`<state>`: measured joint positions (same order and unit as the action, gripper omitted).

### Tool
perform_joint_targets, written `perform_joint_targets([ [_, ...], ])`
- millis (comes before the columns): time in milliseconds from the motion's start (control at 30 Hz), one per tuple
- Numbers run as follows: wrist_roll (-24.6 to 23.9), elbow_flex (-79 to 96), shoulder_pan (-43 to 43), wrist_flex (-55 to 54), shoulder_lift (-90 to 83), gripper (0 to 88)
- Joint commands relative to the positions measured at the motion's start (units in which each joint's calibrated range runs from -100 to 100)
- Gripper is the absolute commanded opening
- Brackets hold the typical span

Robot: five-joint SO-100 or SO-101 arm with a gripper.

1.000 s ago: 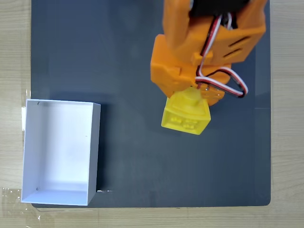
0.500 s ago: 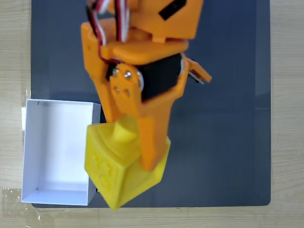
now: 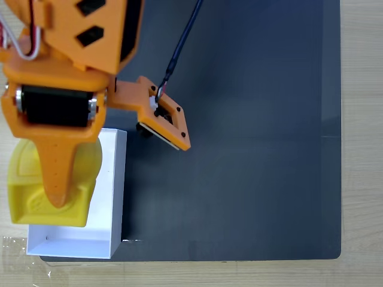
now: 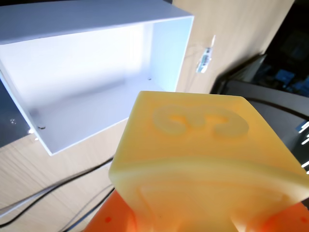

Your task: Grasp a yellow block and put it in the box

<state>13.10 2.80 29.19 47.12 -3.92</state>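
Your jaws are gripping the yellow block [image 3: 27,197], holding it above the white box [image 3: 114,191] beneath them, apparently positioned for release.

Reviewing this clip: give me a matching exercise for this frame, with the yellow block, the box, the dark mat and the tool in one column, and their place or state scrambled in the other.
Things:
1. yellow block
2. box
3. dark mat
4. tool

States:
A. white, open-topped, at the mat's left edge
B. shut on the block, over the box
C. held in the air over the box
D. lies flat on the wooden table

Pairs: 1-C, 2-A, 3-D, 4-B
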Motion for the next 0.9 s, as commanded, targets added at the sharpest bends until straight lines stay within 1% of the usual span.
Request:
perform_joint_targets([
  [0,-1.1,-1.4,1.9,-5.7,3.7,17.0],
  [200,-1.1,-1.5,1.9,-10.5,10.2,16.7],
  [733,-1.1,-9.9,2.1,-10.2,23.6,17.1],
  [800,-1.1,-10.1,2.1,-9.8,23.7,19.1],
  [867,-1.1,-9.9,2.1,-9.7,23.7,24.8],
])
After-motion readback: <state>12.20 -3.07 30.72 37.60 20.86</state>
